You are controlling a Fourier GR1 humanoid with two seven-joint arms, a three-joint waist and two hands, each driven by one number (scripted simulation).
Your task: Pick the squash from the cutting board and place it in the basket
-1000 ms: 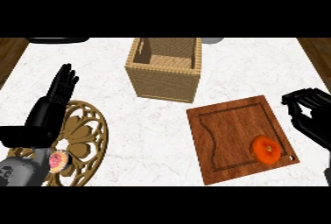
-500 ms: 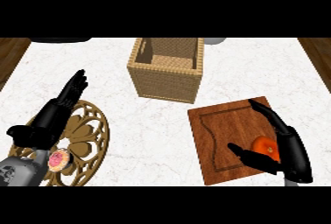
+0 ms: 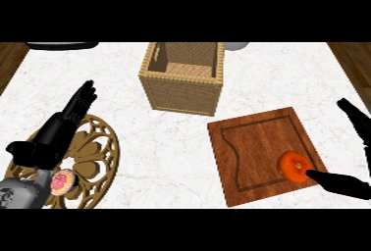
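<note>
The orange squash lies on the wooden cutting board, near its right edge. My right hand comes in from the right border, open. Its thumb tip touches the squash's lower right side, and its fingers stretch upward along the border, apart from the squash. The wicker basket stands open-topped behind the board, left of centre, with nothing visible inside. My left hand rests open at the left, fingers straight and pointing up.
A golden openwork trivet lies at the lower left, partly under my left hand. A small round pink-and-orange item sits on it. A dark object and a pale one show at the counter's far edge.
My right hand, curled at the right edge a second ago, spread over the board beside the squash, then slid right. Now only its thumb and fingers show. The left hand shifted slightly.
</note>
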